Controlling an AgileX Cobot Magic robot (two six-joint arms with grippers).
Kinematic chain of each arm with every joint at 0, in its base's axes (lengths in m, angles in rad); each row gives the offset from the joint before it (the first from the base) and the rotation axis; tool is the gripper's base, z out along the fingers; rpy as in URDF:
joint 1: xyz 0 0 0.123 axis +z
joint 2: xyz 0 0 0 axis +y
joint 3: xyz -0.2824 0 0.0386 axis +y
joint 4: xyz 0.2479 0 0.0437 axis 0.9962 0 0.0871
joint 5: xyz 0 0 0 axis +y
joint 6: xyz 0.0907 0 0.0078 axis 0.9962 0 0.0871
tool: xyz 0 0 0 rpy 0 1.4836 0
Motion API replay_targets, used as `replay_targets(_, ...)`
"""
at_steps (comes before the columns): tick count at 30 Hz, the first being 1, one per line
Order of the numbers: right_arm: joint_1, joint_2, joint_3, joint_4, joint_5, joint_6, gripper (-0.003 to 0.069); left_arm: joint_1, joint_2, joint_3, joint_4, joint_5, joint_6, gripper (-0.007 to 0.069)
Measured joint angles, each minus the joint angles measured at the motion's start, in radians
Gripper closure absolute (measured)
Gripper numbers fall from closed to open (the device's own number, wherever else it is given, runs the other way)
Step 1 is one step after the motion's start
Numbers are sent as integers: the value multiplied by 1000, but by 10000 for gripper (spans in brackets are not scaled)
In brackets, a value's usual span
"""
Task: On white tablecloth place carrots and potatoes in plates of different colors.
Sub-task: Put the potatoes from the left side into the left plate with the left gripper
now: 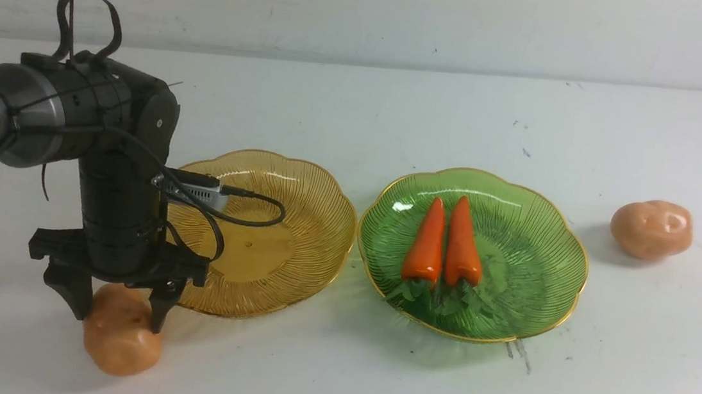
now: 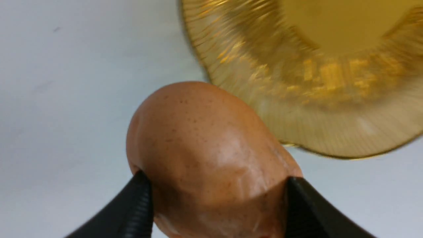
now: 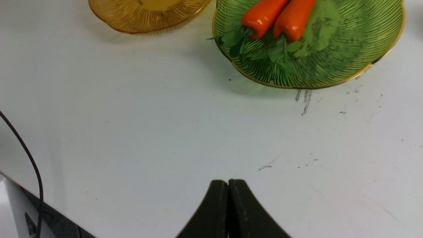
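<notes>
Potato point(image 1: 121, 345) sitting gripped beside amber plate point(image 1: 314, 245)
Left gripper point(image 1: 119, 321) is squeezing it on the white tablecloth point(image 1: 308, 373); right gripper point(image 3: 228, 190) is holding nothing, jaws pressed together.

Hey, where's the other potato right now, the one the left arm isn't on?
In the front view the free potato sits on the white tablecloth at the far right, just right of the green plate and not touching it.
</notes>
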Motion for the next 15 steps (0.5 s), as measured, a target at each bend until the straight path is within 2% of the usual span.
replay_targets(5, 0, 0, 0, 0, 0, 0, 674, 0, 48, -62, -228, -139, 124, 224)
replay_targets(7, 0, 0, 0, -3, 0, 0, 674, 0, 85, -65, -279, -199, 158, 224)
replay_targets(10, 0, 4, 0, -55, -41, 18, 674, 0, 155, -65, -275, -237, 172, 223)
replay_targets(13, 0, 62, -7, -197, -85, 151, 674, 0, 210, -65, -253, -268, 161, 214)
replay_targets(15, 0, 133, -31, -292, -86, 223, 674, 0, 228, -64, -252, -282, 154, 173)
